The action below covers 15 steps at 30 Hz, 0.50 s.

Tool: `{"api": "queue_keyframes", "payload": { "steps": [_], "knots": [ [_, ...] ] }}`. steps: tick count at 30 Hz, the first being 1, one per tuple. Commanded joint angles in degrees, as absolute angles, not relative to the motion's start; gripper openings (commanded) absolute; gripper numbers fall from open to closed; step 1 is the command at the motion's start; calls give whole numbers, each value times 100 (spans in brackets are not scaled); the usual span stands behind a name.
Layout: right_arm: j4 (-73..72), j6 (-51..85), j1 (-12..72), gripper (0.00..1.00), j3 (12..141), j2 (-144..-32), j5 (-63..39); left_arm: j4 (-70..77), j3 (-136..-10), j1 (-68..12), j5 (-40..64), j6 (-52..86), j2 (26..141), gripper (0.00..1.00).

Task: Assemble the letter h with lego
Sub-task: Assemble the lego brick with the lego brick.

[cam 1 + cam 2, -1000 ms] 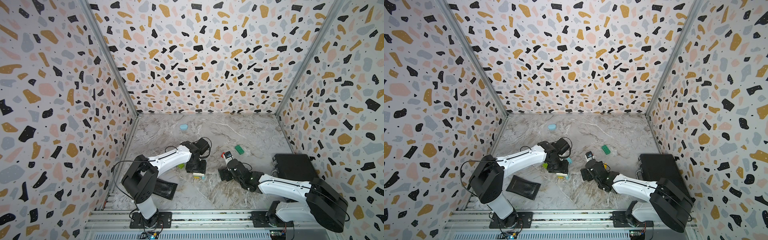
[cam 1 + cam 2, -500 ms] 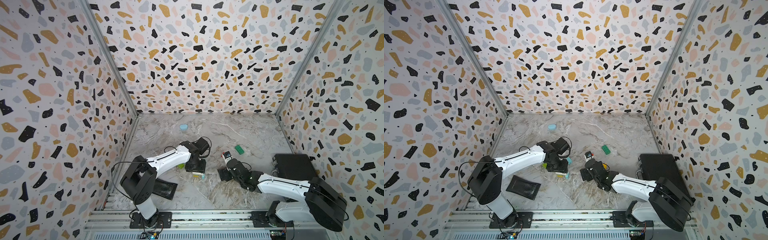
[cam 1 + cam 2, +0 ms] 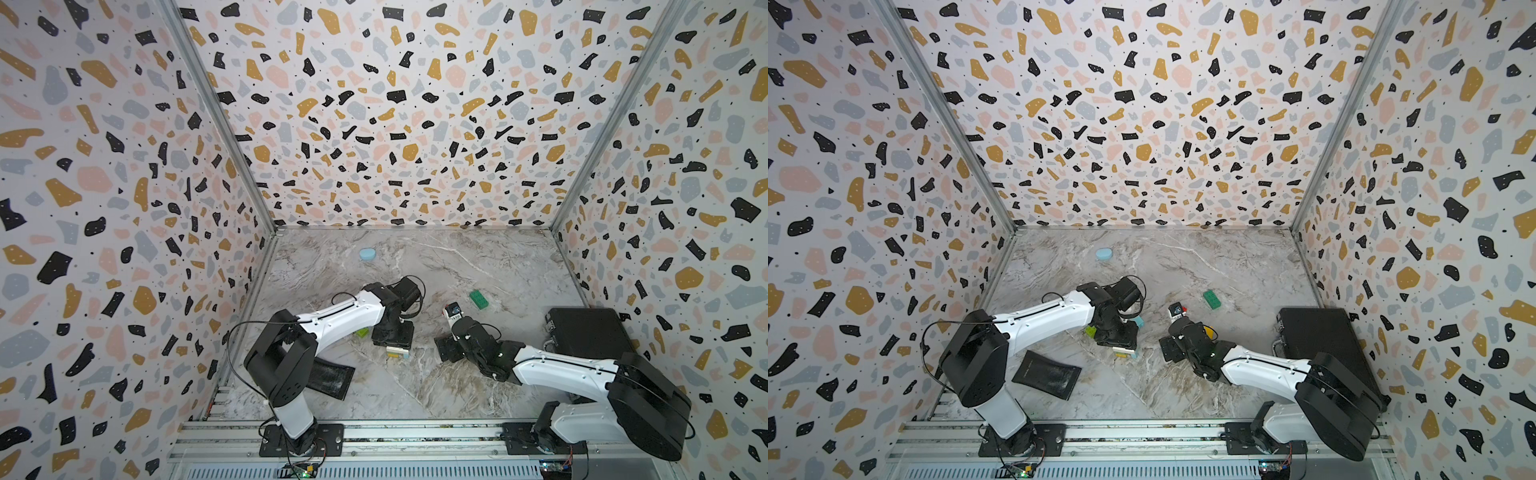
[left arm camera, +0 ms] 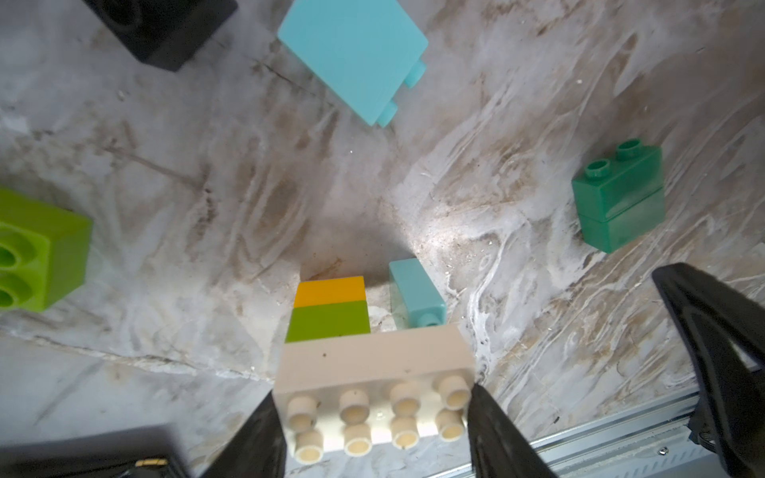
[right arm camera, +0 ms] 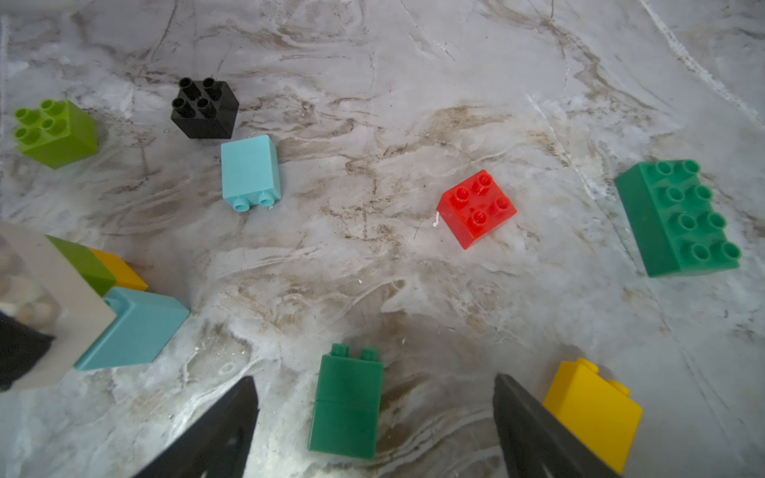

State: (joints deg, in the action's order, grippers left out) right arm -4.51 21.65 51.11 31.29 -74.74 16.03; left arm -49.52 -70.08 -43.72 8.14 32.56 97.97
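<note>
In both top views the left gripper (image 3: 395,343) points down at the table (image 3: 415,390) just below the middle of the frame. The white brick (image 3: 397,353) peeks out beneath it. The left wrist view shows the grip: two black fingers (image 4: 258,434) press against the short ends of the white brick, whose studs face the camera, so it is clamped at a middling width. Under one end of it sit a lime brick (image 4: 328,320) and an orange brick (image 4: 330,291), stacked together. Under the other end sits a light-blue brick (image 4: 416,296), set against it.

The right gripper (image 5: 374,380) stands wide and holds nothing. A small green stack (image 5: 345,403) — two bricks joined — rests on the table between its fingers, apart from both. A yellow brick (image 5: 592,409) lies just beside one finger. Farther off are a red brick (image 5: 476,209), a black brick (image 5: 205,109), a loose lime brick (image 5: 56,132) and a loose light-blue brick (image 5: 250,171) lying on its side.

The long green brick (image 3: 478,299) lies right of centre in a top view — the blue oval (image 3: 367,253) sits well apart, higher in the frame.
</note>
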Motion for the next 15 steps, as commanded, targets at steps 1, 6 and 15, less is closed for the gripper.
{"api": "queue_keyframes", "payload": {
  "steps": [1, 6, 15],
  "knots": [
    [-376, 2168, 5093, 91, 3305, -7486, 1599, -5200, -7165, -4403, 622, 3190, 9931, 20],
    [-369, 2163, 5096, 90, 3314, -7490, 1590, -5214, -7210, -4396, 589, 3192, 10006, 19],
    [-369, 2162, 5092, 90, 3322, -7497, 1572, -5396, -7297, -4401, 374, 3160, 10172, 16]
  ]
}}
